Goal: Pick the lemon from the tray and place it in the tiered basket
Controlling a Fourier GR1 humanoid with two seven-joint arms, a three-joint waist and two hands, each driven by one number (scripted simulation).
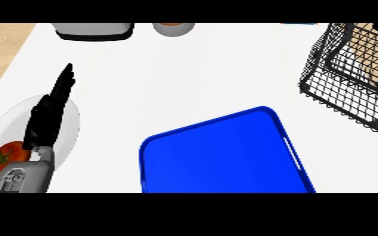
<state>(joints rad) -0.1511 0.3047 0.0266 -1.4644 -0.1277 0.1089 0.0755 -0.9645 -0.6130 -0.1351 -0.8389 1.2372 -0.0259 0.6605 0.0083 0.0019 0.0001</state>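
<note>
A blue tray lies on the white counter at the lower middle, and its visible surface is bare; no lemon shows anywhere. The black wire tiered basket stands at the right edge, partly cut off. My left hand is at the left, fingers straight and pointing up, held above a white plate. It holds nothing. My right hand does not show in the head view.
A white plate with a red tomato-like thing sits under the left hand. A grey appliance and a small bowl stand along the far edge. Wooden floor shows beyond the counter's top left corner.
</note>
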